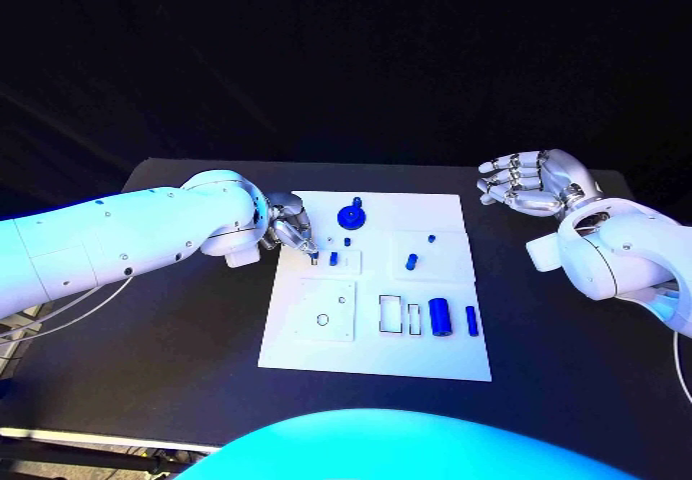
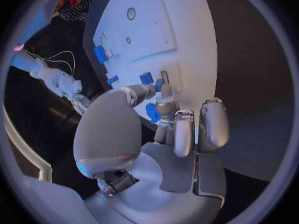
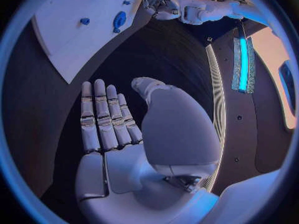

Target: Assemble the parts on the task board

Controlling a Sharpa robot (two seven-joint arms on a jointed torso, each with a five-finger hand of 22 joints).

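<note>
No text, label, brand, number or sign can be read on the task board, the parts, the tabletop or either hand.

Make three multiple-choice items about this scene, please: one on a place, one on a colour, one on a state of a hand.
1. Where is the left hand?
A. at the task board's left edge, near its far end
B. beyond the board's right edge
C. off the table

2. What colour is the round part near the task board's far edge?
A. red
B. blue
C. yellow

3. How is the right hand?
A. gripping a part
B. pressing on the board
C. open, holding nothing

Key: 1 A, the head view shows its fingers over that edge. 2 B, it is blue on the white plate. 3 C, the right wrist view shows the fingers straight and the palm bare, off the board.
</note>
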